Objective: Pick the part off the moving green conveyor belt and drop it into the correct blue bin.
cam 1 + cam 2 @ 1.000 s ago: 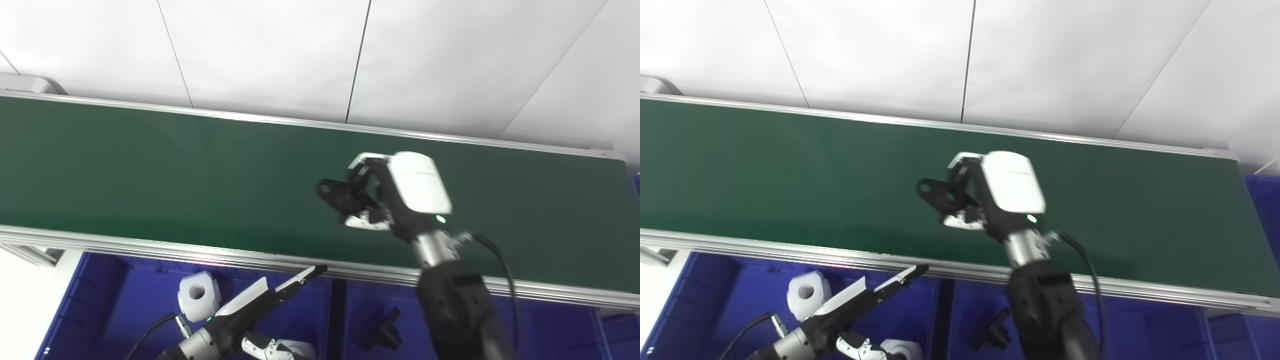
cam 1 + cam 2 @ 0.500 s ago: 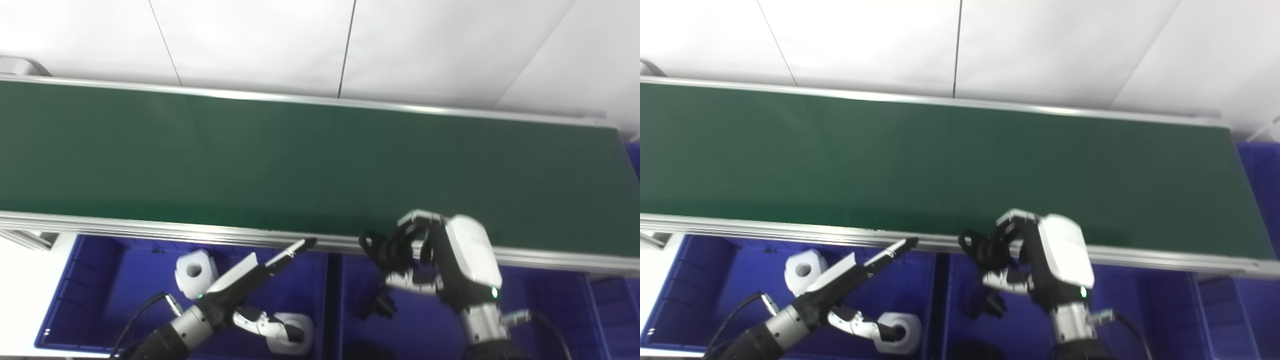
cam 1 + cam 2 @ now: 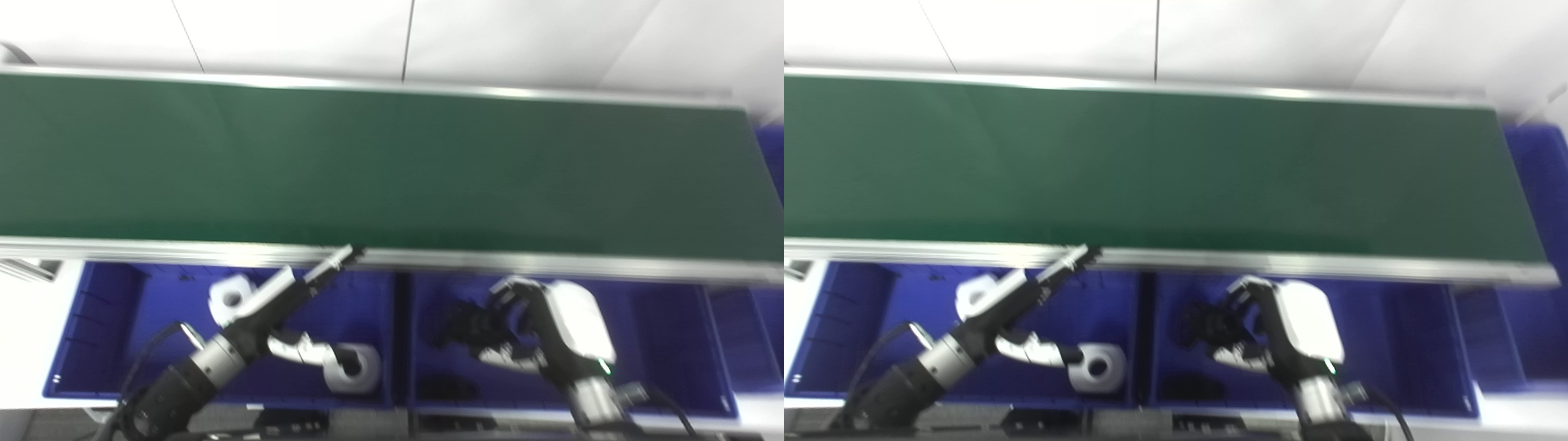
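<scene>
Gripping the black part [image 3: 463, 323] in its fingers [image 3: 513, 293], the right hand [image 3: 551, 334] hovers over the right blue bin [image 3: 667, 343].

Pale white panelled wall [image 3: 294, 30] with thin dark seams.

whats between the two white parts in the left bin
The left hand: it reaches over the left blue bin between the far white part and the near white part. It shows in both eye views.
</scene>
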Available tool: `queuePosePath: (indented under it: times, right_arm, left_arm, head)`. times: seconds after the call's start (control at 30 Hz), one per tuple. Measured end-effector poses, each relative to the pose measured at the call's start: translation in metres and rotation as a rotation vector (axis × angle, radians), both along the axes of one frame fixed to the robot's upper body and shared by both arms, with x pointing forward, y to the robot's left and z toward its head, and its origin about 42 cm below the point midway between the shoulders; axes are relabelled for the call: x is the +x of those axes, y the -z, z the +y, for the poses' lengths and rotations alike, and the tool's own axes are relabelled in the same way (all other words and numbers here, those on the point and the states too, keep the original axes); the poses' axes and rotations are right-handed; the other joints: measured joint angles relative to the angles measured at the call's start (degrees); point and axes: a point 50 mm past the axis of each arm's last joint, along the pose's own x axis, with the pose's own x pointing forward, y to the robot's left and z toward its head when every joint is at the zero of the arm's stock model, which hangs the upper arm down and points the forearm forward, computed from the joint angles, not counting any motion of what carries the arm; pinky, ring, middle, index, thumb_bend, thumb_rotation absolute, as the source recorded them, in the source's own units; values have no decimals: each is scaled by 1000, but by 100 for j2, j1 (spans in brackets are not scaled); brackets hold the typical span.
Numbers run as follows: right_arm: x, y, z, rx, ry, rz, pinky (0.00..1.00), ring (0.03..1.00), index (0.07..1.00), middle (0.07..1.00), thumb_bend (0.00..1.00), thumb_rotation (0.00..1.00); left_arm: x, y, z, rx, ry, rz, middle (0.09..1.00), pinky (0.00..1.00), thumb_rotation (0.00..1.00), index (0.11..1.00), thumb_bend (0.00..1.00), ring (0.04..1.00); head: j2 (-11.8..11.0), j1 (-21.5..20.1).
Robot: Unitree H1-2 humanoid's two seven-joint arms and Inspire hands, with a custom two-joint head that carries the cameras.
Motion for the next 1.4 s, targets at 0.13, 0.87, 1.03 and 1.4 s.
queuePosePath:
  times: [0.13,0.87,1.03,1.4]
  right_arm:
    - [11,7,6,-83,-74,70,231,312,517,410,519,0]
    - [21,-3,25,-361,-136,362,1000,1000,937,1000,739,935]
    - [2,-2,18,-119,-5,229,985,973,940,970,712,762]
    - [-35,-2,36,571,11,96,848,961,1000,1000,839,567]
  left_arm:
    - [1,0,0,-11,0,9,1000,1000,481,1000,824,1000]
    - [0,-4,0,-7,1,8,1000,1000,503,1000,841,1000]
    - [-1,-5,0,0,3,4,1000,1000,496,1000,837,1000]
    - [-6,-2,-1,28,4,4,1000,1000,503,1000,840,1000]
  head:
    - [9,-18]
    - [0,237]
    - [-35,387]
    - [-166,764]
